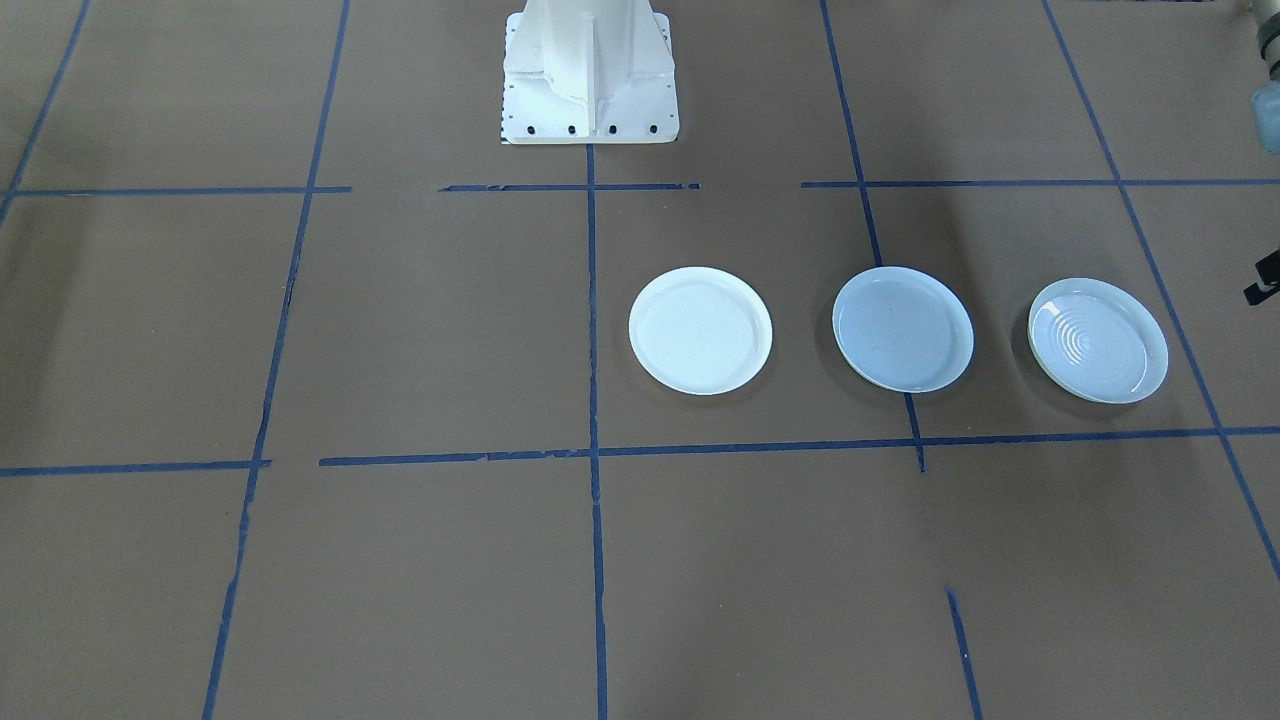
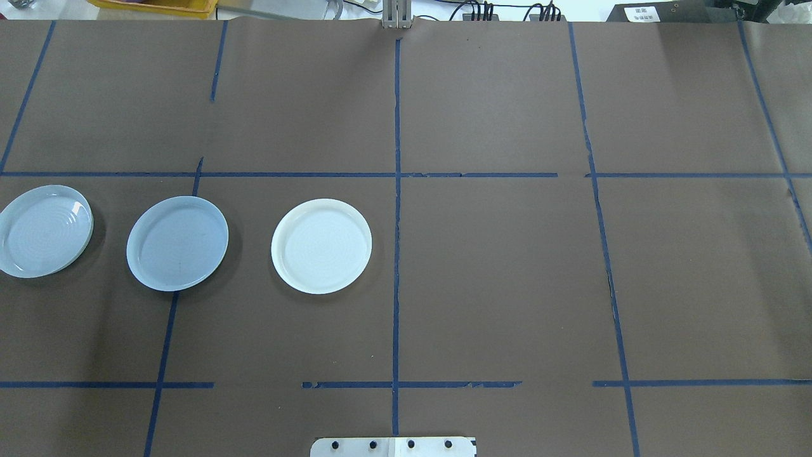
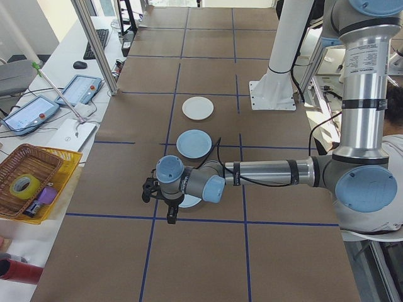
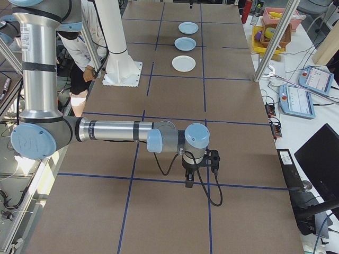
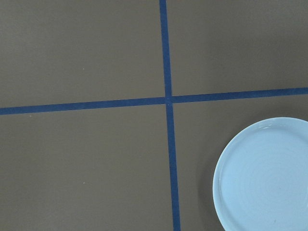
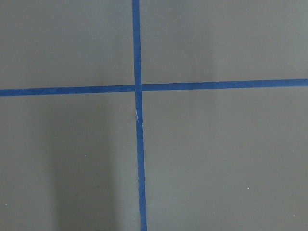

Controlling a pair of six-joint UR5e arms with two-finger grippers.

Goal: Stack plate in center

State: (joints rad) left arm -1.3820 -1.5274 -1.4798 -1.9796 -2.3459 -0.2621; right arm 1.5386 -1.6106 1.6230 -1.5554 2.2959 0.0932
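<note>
While three plates lie in a row on the brown counter (image 2: 507, 285), none touching another, the blue-grey plate (image 2: 177, 243) sits in the middle of that row, on my left half of the counter, about midway between my edge and the far edge. It is smooth, round and shallow, with a raised rim and a faint dark speck on its floor, and it lies flat across a blue tape line (image 2: 166, 336). On its inner side, nearer the counter's middle, lies the white plate (image 2: 321, 246); on its outer side, by the counter's left edge, lies the ringed plate (image 2: 43, 230), glossy and pale. My left gripper (image 3: 165, 200) hangs over bare counter just to the outer side of the ringed plate; my right gripper (image 4: 195, 168) hangs over bare counter near the right end. Whether either is released or clenched I cannot tell.
</note>
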